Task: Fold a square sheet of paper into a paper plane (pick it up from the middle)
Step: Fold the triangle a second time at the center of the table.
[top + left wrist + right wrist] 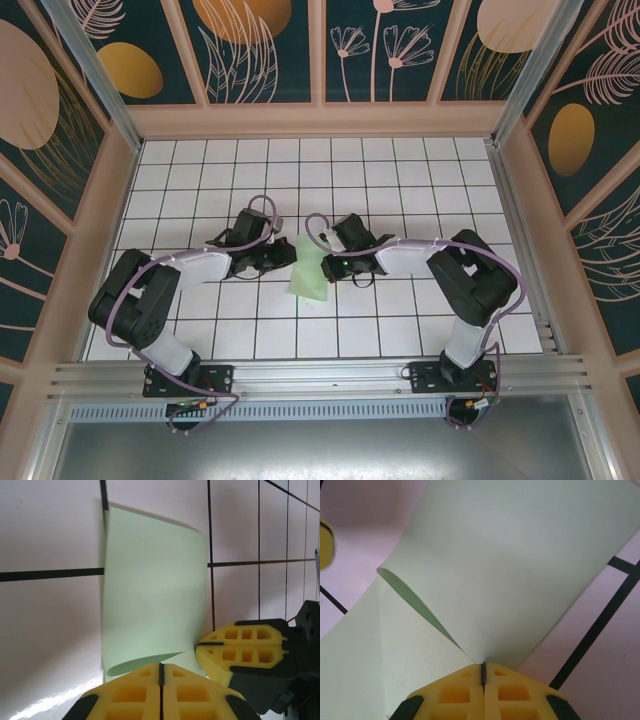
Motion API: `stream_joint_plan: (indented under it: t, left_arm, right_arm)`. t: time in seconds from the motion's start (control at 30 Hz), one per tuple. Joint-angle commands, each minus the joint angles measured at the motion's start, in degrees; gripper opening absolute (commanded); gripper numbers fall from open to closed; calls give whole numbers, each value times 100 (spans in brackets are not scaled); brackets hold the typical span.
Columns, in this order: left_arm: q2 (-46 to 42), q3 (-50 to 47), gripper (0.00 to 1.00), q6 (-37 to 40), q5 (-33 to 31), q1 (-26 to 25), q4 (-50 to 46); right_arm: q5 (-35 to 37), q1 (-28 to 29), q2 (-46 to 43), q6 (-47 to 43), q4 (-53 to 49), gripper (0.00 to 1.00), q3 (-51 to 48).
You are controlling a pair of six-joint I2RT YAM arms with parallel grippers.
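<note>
The square sheet of paper, pale mint green, lies mid-table bent over on itself, with an open loop along the fold. My right gripper is shut on the sheet's right side, both layers running into its closed yellow tips. In the left wrist view its fingers pinch the sheet at the fold's end. My left gripper is shut, its tips over the sheet's left edge beside the loop, with nothing visible between them. The top layer arches up. No paper plane shape shows.
The white tiled table stretches free behind and in front of the sheet. Pinkish walls box it in on the left, right and back. An aluminium rail with both arm bases runs along the near edge.
</note>
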Motion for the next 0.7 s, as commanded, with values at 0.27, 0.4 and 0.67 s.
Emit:
stream_joint_plan:
  t: [0.27,0.4,0.67]
  left_arm:
    - [769,277,3,-92,-207,-348,145]
    - [892,287,2,-76,-245,-370,126]
    - [918,-47,0,53,-653,-370,-114]
  right_arm:
    - [545,-214,369,-295,-558,0,-33]
    - [530,-223,380,-261,-549,0,-45]
    - [358,-275,52,33,-663,0,150]
